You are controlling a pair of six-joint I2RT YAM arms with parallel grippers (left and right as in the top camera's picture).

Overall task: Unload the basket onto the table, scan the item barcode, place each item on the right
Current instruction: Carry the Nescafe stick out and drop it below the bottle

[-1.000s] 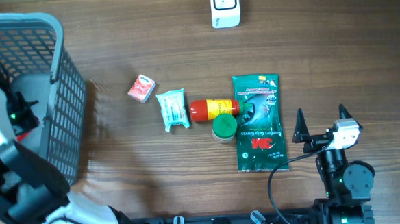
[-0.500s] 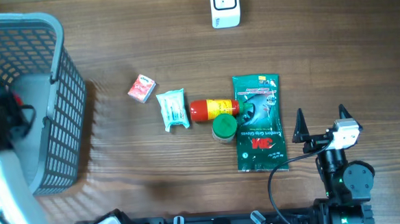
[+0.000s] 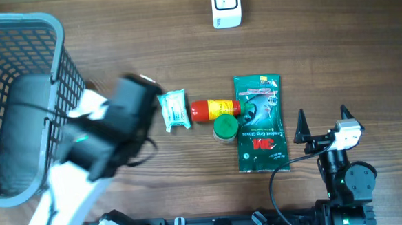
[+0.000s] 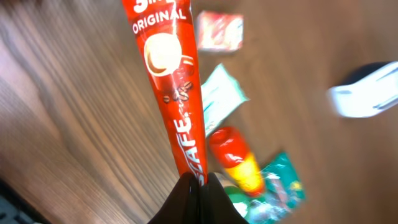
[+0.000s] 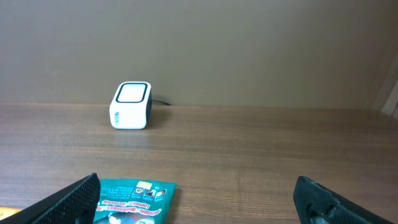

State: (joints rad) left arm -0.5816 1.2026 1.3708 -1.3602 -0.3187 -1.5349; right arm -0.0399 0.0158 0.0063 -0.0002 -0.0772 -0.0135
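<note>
**Left arm holds the coffee stick, scanner well apart**

My left gripper [image 4: 200, 181] is pinched tight on the bottom end of a long, red, foil coffee-stick sachet [image 4: 173, 81] printed with "ORIGINAL" and a cup. In the left wrist view the sachet runs straight out from the fingertips, above the brown wooden table [image 3: 335, 43]. From overhead, the left arm [image 3: 112, 127] is a blurred dark and white shape just right of the grey plastic mesh basket [image 3: 66, 99]. I can't pick out the sachet itself in that view.

The white box-shaped barcode scanner [image 3: 225, 6] sits at the far edge of the table, well apart from the left arm. The left wrist view catches it only as a blurred white block at the right.

Below the held sachet lies a row of items:
- a small red packet [image 4: 219, 30]
- a pale green-and-white wipe packet [image 3: 174, 110]
- a red and yellow bottle [image 3: 215, 110] on its side, just beside the wipe packet
- a round green cap [image 3: 225, 128] touching the bottle
- a flat green glove pack [image 3: 259, 122] against the bottle's right end

My right gripper [image 3: 322, 124] sits at the near right with its jaws spread wide and nothing between them, just beside the glove pack's right edge. Its camera looks across the table at the scanner.
</note>
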